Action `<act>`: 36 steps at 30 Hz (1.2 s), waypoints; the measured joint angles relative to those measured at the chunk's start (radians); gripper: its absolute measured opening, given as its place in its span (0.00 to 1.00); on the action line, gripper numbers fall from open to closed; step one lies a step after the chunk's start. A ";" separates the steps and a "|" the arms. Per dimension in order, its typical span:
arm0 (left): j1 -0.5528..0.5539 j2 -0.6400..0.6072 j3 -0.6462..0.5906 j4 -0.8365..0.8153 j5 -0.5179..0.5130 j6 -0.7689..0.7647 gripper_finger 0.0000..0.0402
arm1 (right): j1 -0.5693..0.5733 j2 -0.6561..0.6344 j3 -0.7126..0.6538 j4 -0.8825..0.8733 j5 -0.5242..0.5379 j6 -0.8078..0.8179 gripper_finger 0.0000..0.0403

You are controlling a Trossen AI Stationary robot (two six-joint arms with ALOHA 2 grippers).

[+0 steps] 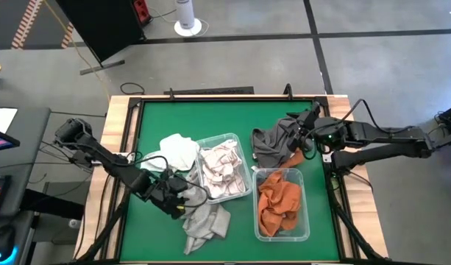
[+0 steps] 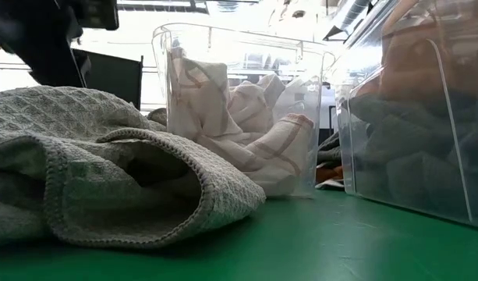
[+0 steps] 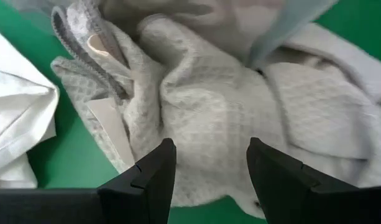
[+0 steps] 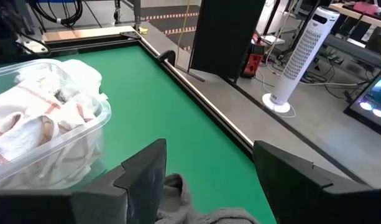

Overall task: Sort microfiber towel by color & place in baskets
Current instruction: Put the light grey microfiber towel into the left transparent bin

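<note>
A: High view, lower left: my left gripper (image 1: 175, 197) sits above the grey waffle towel (image 1: 205, 223), beside the basket of white towels (image 1: 225, 140); the right gripper (image 1: 307, 126) is over the dark grey towel (image 1: 273, 144), upper right.

B: Left wrist view: fingers spread, empty. I'd pinch a raised fold. Right wrist view: likewise open, empty.

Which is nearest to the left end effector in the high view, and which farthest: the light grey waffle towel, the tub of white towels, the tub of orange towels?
1. Light grey waffle-weave towel, directly beside the left end effector.
2. Clear plastic tub of white towels, mid-table.
3. Clear plastic tub of orange towels, right side.
</note>
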 joint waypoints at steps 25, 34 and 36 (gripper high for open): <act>0.013 0.084 0.161 -0.034 0.069 0.316 0.01 | 0.000 0.000 0.000 -0.001 0.000 -0.011 0.67; 0.026 -0.171 0.320 0.000 -0.219 0.631 0.01 | 0.000 0.000 0.000 -0.001 0.000 -0.014 0.67; 0.038 -0.217 0.329 0.063 -0.365 0.742 0.00 | 0.000 0.000 0.000 -0.001 0.000 -0.014 0.67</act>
